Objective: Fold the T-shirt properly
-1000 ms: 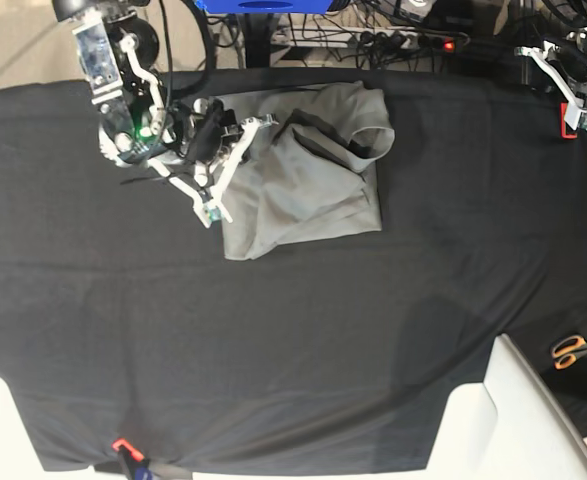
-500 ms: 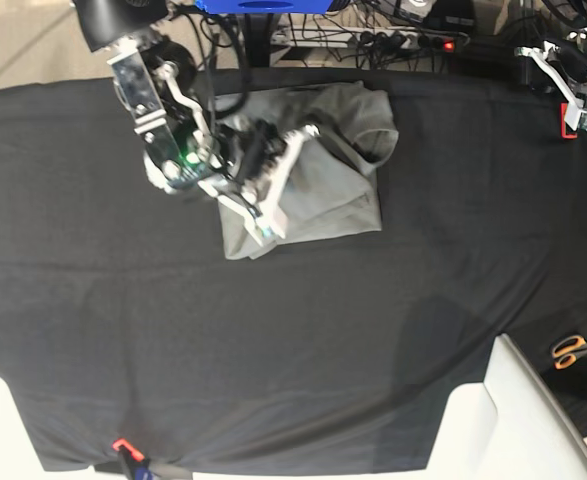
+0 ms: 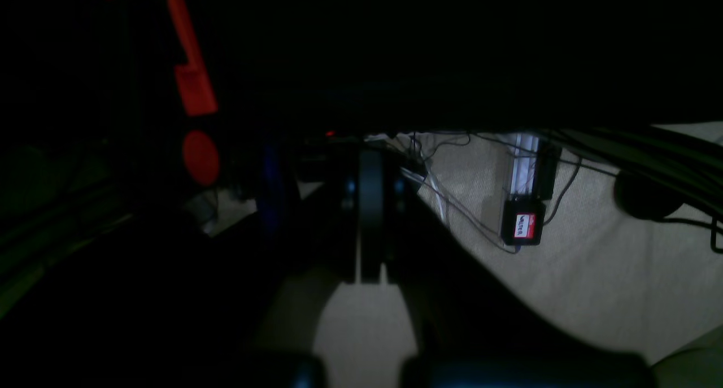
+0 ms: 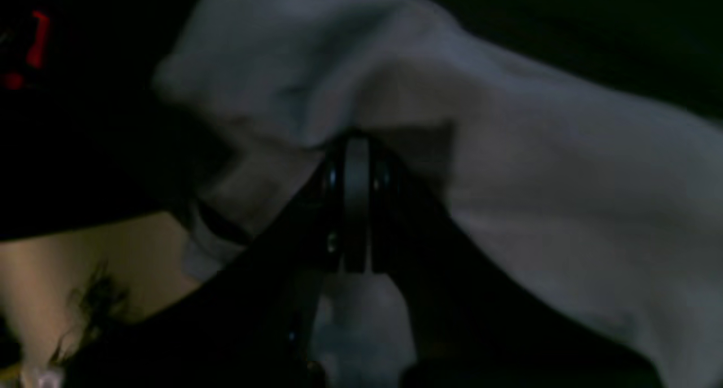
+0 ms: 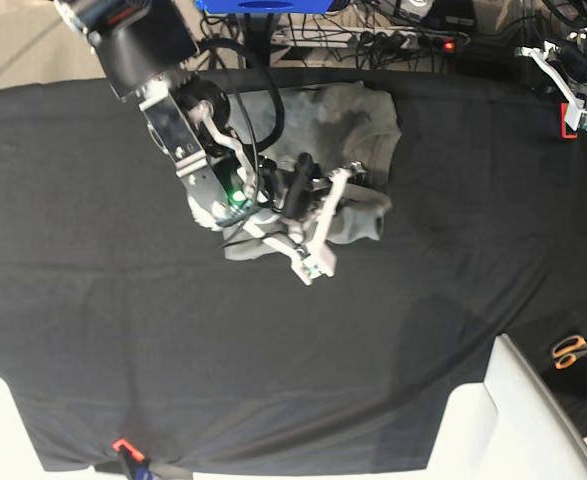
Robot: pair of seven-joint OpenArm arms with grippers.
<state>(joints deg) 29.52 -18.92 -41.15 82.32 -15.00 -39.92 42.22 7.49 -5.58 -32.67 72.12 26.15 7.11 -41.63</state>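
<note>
T-shirt [image 5: 358, 130] grey and bunched, lies near the far edge of the black table cloth [image 5: 273, 350], and your base view shows the right arm stretched across it, covering much of its near-left part. From that overhead angle you see the right gripper [image 5: 358, 195] reach the shirt's right side, yet you cannot judge there how its jaws stand. Your right wrist view fills that in: the right gripper [image 4: 355, 145] has its jaws pressed together on a raised fold of the T-shirt [image 4: 508, 168], with pale cloth draped on both sides of the tips and beige floor visible low on the left. That close view is dim and blurred, so the collar and label cannot be made out. The left gripper [image 5: 578, 105] sits at the far right corner of the table in the base view, well apart from the shirt, next to a small red piece [image 5: 568, 125]. Your left wrist view alone shows the left gripper [image 3: 370, 207] with jaws pressed together on nothing, looking past the table edge at cables [image 3: 452, 201] on the floor [image 3: 593, 297].
</note>
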